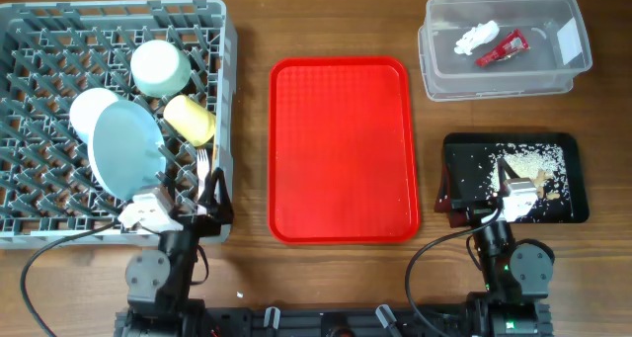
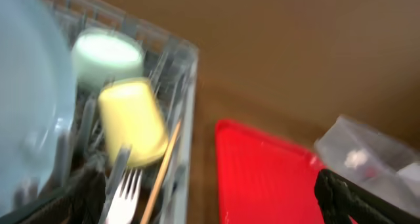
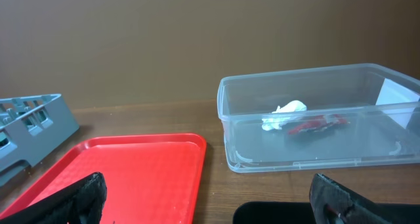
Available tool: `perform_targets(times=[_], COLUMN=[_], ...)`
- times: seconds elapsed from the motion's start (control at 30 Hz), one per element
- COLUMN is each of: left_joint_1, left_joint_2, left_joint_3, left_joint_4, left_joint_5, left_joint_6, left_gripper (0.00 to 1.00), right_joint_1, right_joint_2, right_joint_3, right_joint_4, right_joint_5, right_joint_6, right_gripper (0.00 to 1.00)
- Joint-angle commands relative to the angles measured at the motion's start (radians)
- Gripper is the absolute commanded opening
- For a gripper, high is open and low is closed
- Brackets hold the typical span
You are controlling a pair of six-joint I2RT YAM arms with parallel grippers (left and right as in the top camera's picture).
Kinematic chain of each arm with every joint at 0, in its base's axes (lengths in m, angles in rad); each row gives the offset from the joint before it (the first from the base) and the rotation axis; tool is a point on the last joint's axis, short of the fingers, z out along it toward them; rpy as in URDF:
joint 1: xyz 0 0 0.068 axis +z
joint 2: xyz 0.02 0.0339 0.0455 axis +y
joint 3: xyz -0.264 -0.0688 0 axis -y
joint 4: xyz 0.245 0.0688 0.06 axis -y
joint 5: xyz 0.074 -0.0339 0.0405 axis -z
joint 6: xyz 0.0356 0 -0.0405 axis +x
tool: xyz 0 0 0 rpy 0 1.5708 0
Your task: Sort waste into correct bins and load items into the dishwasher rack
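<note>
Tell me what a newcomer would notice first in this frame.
The bright red tray lies bare in the middle of the table. Left of it, the grey rack holds a large pale-blue plate and a yellow cup. To the right, whitish food scraps are scattered over the black tray, and the clear tub beyond it holds a tissue and a red wrapper.

Overhead sharp, evenly lit, soft shadows. Left wrist view heavily smeared, yellow cup (image 2: 131, 122) blurred. Right wrist crisp, dimmer.
</note>
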Motion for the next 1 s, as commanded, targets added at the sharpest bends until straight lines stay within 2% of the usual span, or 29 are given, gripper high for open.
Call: perform_targets(times=[0.0, 0.17, 0.23, 0.33, 0.37, 0.43, 0.97], left_joint_1=[0.014, 0.031, 0.032, 0.076, 0.088, 0.100, 0.093], left_joint_2=[-0.010, -0.010, -0.010, -0.010, -0.010, -0.010, -0.008], left_joint_3=[-0.034, -0.117, -0.121, -0.121, -0.121, -0.121, -0.121], left_joint_4=[0.147, 0.256, 0.241, 0.235, 0.221, 0.154, 0.156], left_joint_5=[0.011, 0.011, 0.024, 0.131, 0.142, 0.119, 0.115], left_joint_6=[0.058, 0.063, 0.112, 0.259, 0.275, 0.266, 0.263], left_gripper=[1.00, 1.00, 1.00, 1.00, 1.00, 1.00, 1.00], right_joint_1=[-0.006, -0.006, -0.006, -0.006, -0.006, -0.006, -0.006], right_joint_2=[-0.005, -0.005, -0.005, -0.005, -0.005, -0.005, -0.005], right_joint_3=[-0.001, -0.001, -0.001, -0.001, -0.001, -0.001, -0.001], right_joint_4=[0.003, 0.003, 0.003, 0.003, 0.003, 0.003, 0.003], right_joint_5=[0.004, 0.004, 0.004, 0.004, 0.004, 0.004, 0.004], right_joint_6=[-0.014, -0.014, -0.014, -0.014, -0.014, -0.014, -0.014], right_gripper=[1.00, 1.00, 1.00, 1.00, 1.00, 1.00, 1.00])
